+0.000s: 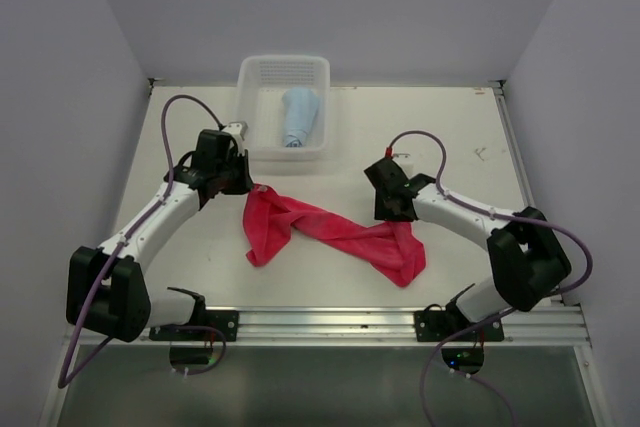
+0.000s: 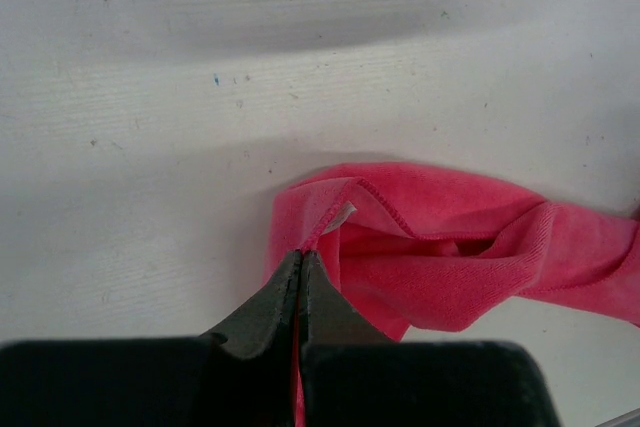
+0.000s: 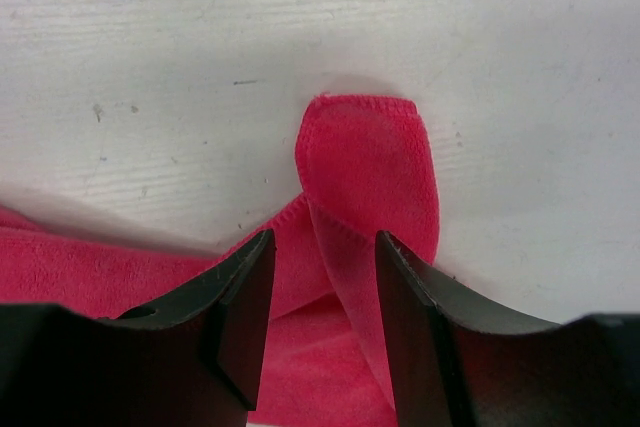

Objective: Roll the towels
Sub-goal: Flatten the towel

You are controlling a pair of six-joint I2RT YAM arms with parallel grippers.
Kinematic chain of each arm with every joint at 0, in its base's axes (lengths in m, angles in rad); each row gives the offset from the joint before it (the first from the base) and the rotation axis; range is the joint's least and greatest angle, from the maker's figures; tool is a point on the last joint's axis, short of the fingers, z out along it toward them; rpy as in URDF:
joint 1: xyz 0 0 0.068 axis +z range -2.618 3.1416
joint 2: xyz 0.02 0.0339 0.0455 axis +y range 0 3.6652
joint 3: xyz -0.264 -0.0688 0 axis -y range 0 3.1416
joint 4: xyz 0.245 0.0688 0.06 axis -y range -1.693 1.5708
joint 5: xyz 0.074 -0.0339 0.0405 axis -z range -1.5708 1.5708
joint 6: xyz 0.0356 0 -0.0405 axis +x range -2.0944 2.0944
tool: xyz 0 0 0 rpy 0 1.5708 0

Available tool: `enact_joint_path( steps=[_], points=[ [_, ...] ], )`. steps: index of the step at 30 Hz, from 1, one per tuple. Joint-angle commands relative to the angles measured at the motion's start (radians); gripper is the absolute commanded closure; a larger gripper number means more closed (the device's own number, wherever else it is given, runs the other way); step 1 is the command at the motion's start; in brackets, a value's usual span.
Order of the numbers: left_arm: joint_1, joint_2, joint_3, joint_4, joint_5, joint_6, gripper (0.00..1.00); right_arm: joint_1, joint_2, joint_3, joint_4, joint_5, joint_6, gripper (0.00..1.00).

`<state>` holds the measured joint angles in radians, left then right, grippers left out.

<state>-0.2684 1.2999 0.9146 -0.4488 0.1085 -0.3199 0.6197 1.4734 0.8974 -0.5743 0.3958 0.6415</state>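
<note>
pink towel [image 1: 330, 232]: lies on the table [image 1: 470, 147] between the two arms, twisted into a loose diagonal band, not flat, not rolled
blue towel [image 1: 298, 117]: in the white mesh basket [image 1: 250, 97] at the far edge; looks rolled already
handling: soft, limp, light cloth; no stiffness, so it sags and bunches wherever it isn't supported; the nap should grip the pads, so slip is unlikely, but a thin hem can pull out of a shallow pinch
where to hold: by the stitched hem at the corners, one corner per arm, so the cloth can be pulled flat before rolling
left gripper [image 2: 301, 262]: jaws pressed together, pinching the pink towel's hem at its far-left corner; a strip of red shows between the fingers
right gripper [image 3: 322, 242]: jaws spread, nothing pinched
towel vs right gripper: the towel's right end, a folded tab with the hem showing, sits straight ahead of the gap between the jaws and runs back between them; cloth close to both fingers, contact can't be told
towel vs left gripper: the rest of the cloth trails off to the gripper's right, bunched just beyond the fingertips
</note>
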Motion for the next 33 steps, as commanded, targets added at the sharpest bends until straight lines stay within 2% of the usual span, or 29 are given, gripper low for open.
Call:
enact_joint_path(
  steps=[1, 5, 8, 9, 13, 19, 23, 28, 33],
  points=[
    [0.008, -0.004, -0.014, 0.056, 0.016, 0.028, 1.0, -0.012, 0.056, 0.057, 0.071, 0.04, -0.051, 0.52],
    [0.009, -0.001, -0.017, 0.059, 0.014, 0.03, 1.0, -0.017, 0.125, 0.074, 0.073, 0.054, -0.069, 0.59],
    [0.008, -0.002, -0.016, 0.059, 0.014, 0.031, 1.0, -0.026, 0.156, 0.077, 0.077, 0.054, -0.078, 0.71],
    [0.009, -0.002, -0.014, 0.059, 0.014, 0.031, 1.0, -0.032, 0.162, 0.078, 0.079, 0.051, -0.078, 0.79],
    [0.008, -0.007, -0.01, 0.056, 0.01, 0.031, 1.0, -0.037, 0.133, 0.095, 0.068, 0.061, -0.098, 1.0],
    [0.009, -0.025, 0.013, 0.032, -0.036, 0.021, 1.0, -0.067, -0.023, 0.187, -0.002, 0.09, -0.167, 1.0],
    [0.009, -0.051, 0.049, -0.002, -0.146, -0.007, 1.0, -0.094, -0.167, 0.228, -0.038, 0.084, -0.193, 1.0],
    [0.024, -0.1, 0.099, -0.05, -0.248, -0.045, 1.0, -0.121, -0.352, 0.227, -0.056, 0.077, -0.223, 1.0],
    [0.057, -0.137, 0.087, -0.059, -0.282, -0.057, 1.0, -0.123, -0.605, 0.131, -0.027, 0.055, -0.261, 1.0]
  ],
)
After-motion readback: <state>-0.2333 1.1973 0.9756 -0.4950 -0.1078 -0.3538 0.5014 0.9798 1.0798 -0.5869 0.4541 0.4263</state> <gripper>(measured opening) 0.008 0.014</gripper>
